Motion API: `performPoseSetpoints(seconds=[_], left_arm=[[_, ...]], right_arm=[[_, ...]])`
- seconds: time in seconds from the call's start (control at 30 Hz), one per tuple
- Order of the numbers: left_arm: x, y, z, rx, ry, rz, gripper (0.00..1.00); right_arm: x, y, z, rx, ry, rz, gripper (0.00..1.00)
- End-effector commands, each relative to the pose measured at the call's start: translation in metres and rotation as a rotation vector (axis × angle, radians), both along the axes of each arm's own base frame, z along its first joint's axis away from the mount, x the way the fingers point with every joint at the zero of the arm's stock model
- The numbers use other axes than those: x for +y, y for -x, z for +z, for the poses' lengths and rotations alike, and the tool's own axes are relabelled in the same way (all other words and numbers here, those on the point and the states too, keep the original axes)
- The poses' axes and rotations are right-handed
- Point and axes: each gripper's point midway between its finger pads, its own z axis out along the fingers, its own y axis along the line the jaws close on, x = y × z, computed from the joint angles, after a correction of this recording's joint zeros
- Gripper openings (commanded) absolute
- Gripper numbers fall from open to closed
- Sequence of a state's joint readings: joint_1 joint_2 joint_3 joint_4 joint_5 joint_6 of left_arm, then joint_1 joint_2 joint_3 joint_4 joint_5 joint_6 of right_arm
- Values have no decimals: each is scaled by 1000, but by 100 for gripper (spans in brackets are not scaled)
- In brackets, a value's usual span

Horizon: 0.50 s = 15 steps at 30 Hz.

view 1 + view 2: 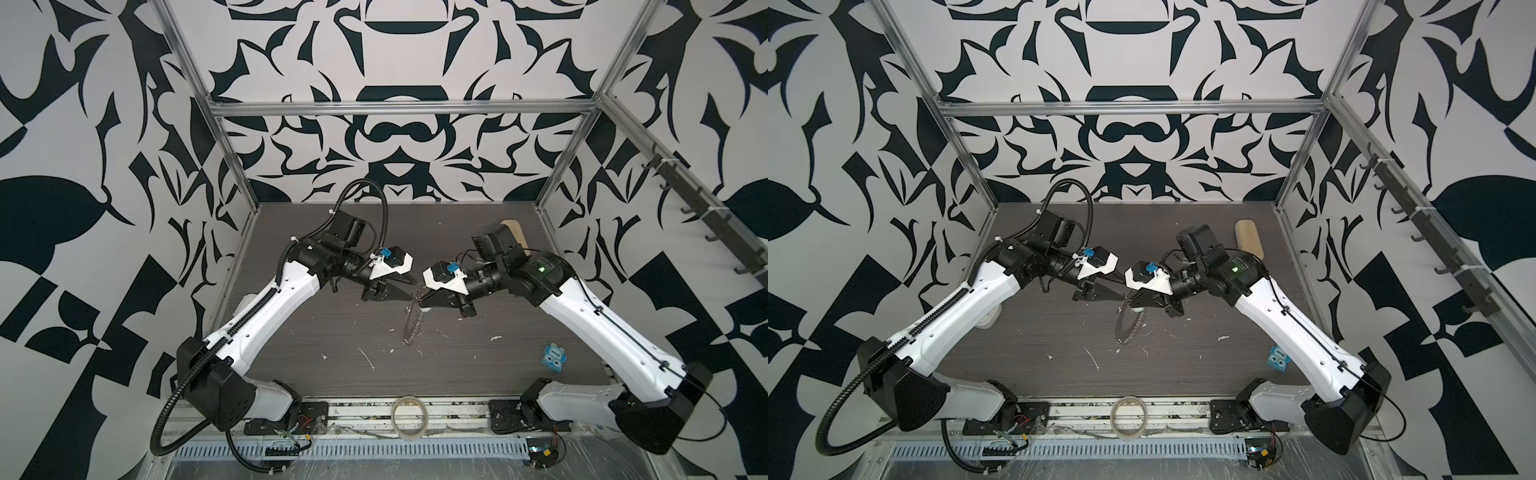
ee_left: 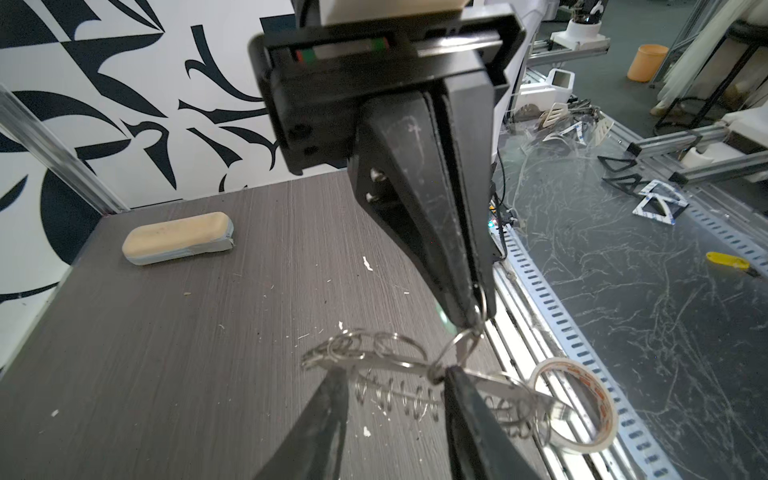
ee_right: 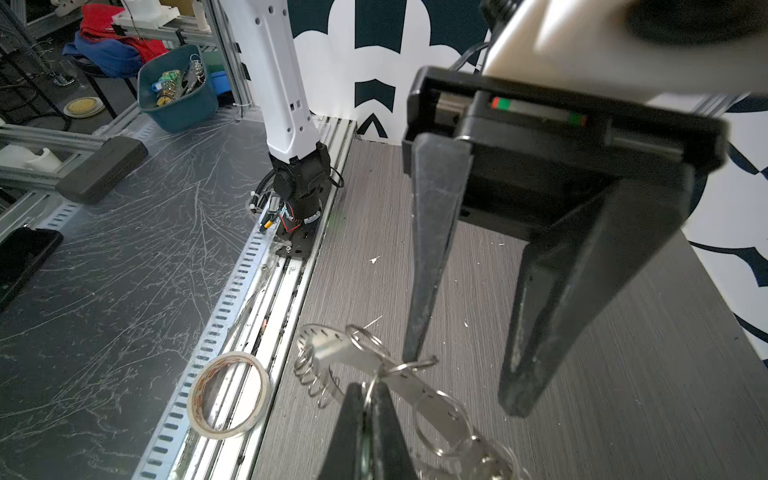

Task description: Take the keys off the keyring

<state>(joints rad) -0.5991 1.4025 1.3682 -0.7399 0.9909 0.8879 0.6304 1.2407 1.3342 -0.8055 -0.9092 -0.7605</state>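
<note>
R gripper (image 2: 478, 309) clenched on one wire loop (image 2: 483, 300) of the keyring (image 3: 345, 347), fingers pressed tog. L gripper (image 3: 465, 380) approx half open and straddles part of the rim, not closed on it. One fingertip (image 3: 413, 349) touches a loop; the other stands clear. Keyring hangs mid-frame in both top views (image 1: 409, 322), just below the two tips. It's seen edge-on, long axis running down-frame twd the table (image 1: 332, 332) front. Lower end clear of the surface. Far part cut off at frame bottom in R wrist view. Key not made out among loops.
</note>
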Motion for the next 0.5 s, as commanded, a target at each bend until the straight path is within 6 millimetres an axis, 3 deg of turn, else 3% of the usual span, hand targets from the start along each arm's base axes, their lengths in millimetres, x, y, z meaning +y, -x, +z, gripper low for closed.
performPoseSetpoints(seconds=[0.0,0.2,0.27,0.3,0.47], left_arm=[[0,5,-2,3,2,-16,34],[-1,8,-4,4,-2,-21,5],[-1,9,-3,-6,-2,-22,0],[0,9,-3,-10,-3,-21,0],[2,8,-4,-63,-1,-5,33]], right_arm=[[3,7,28,-54,-74,41,0],[3,9,31,-50,-91,50,0],[3,9,31,-51,-92,49,0],[2,10,30,-49,-89,50,0],[1,10,26,-55,-77,51,0]])
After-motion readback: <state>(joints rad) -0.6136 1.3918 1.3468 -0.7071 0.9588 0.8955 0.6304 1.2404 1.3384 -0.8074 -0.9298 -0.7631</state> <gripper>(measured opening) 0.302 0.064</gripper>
